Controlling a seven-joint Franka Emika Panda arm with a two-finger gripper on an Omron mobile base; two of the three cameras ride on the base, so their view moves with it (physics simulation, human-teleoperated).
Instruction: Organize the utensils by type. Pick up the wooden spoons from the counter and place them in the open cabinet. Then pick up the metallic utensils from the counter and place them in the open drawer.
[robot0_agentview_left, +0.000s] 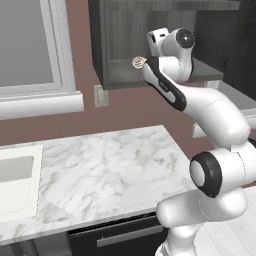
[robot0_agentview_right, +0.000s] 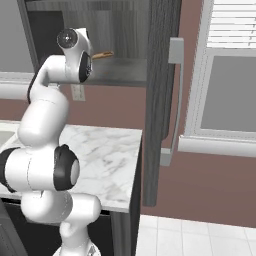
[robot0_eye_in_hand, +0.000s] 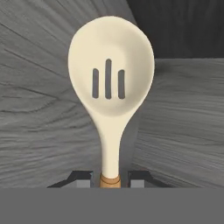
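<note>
wooden spoon (robot0_eye_in_hand: 110, 83): between the fingertips of the gripper (robot0_eye_in_hand: 110, 178), which is open around the neck of the piece where the pale stem meets the tan-brown handle. the two dark fingertips (robot0_eye_in_hand: 82, 177) stand clear of either side of that neck. the bowl is pale, oval and pierced by three upright slots, and it points away from the hand, straight up in the hand view.

location: the spoon is inside the open cabinet (robot0_agentview_left: 125, 75), with grey wood-grain surfaces behind and around the bowl. whether the bowl touches any cabinet surface cannot be told. in the left base view the bowl end of the spoon (robot0_agentview_left: 138, 62) shows as a small pale round shape just above the cabinet floor, well back from the front edge, partly hidden by the arm. in the right base view the tan handle end (robot0_agentview_right: 102, 54) projects sideways from behind the wrist, above the cabinet shelf (robot0_agentview_right: 120, 70).

counter (robot0_agentview_left: 110, 170): white marble with grey veining, below and well apart from the spoon. a pale sink (robot0_agentview_left: 15, 180) sits at its left end in the left base view.
</note>
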